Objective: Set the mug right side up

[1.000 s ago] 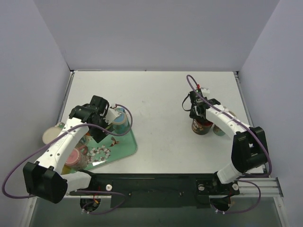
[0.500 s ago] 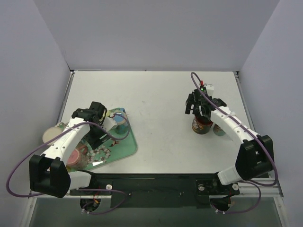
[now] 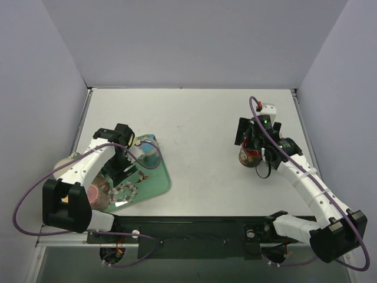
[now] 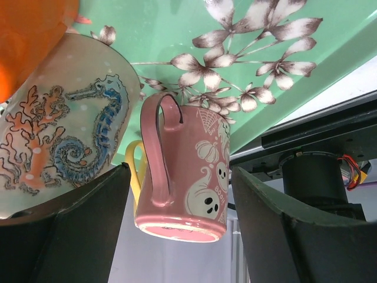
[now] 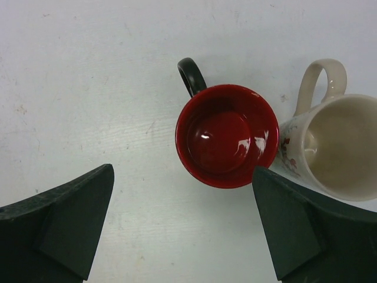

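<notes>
overhead wide, right wrist above red mug (image 5: 227, 135)

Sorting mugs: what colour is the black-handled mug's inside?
Glossy red; the mug shows best in the right wrist view.

text: none legible | labels, brands: none | numbers, signs: none | views: top external, left wrist, right wrist

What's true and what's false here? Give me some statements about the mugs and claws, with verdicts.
The red-lined ceramic mug with a black handle stands mouth up. True.
The right gripper is clamped on it. False: it is open above it, holding nothing.
The pink ghost-patterned mug sits on the green flowered tray. True.
The cream flowered mug lies on its side. False: it stands mouth up beside the red one.
</notes>
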Controlling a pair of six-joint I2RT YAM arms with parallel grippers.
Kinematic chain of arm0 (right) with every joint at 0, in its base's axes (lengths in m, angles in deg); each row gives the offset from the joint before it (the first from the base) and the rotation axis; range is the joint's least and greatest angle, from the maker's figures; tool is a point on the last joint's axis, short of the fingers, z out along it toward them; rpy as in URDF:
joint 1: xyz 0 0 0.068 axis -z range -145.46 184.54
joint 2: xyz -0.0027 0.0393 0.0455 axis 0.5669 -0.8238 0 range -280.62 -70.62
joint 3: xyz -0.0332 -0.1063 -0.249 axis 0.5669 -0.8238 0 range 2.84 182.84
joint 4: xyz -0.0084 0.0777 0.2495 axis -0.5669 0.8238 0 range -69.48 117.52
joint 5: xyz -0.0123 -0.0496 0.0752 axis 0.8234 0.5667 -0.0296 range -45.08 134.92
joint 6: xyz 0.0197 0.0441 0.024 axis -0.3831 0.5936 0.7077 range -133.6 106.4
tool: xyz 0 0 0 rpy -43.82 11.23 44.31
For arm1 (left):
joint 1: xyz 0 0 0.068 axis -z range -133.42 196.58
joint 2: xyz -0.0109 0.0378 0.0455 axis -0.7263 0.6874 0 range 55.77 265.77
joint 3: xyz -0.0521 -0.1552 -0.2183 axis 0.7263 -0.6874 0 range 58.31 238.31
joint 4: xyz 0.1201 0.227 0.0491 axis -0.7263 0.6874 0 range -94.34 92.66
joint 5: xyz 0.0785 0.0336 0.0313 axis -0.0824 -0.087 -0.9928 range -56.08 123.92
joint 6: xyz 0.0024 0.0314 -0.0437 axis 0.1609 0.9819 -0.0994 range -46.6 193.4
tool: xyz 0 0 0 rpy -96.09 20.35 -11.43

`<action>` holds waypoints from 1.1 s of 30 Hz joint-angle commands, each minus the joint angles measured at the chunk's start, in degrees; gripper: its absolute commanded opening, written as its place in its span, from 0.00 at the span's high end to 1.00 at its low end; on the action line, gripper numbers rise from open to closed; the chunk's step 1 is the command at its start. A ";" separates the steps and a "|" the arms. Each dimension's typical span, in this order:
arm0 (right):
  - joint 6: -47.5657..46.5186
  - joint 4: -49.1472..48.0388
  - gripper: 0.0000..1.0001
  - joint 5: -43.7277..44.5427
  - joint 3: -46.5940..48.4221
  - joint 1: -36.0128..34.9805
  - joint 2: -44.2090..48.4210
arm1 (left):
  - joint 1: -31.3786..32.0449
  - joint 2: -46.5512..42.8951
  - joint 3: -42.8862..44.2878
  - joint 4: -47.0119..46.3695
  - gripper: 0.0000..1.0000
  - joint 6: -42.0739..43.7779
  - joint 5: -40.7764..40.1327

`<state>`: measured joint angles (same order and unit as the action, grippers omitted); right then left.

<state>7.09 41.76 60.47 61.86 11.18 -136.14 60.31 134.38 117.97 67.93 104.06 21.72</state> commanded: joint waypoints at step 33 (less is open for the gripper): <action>-4.78 -4.45 0.03 2.73 -9.19 0.33 6.72 | -3.63 8.13 -7.54 -8.37 0.44 7.31 -1.07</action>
<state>2.78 37.80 62.09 53.30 11.25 -130.72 56.29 140.52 111.28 64.04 108.54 21.08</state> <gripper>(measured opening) 0.972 0.590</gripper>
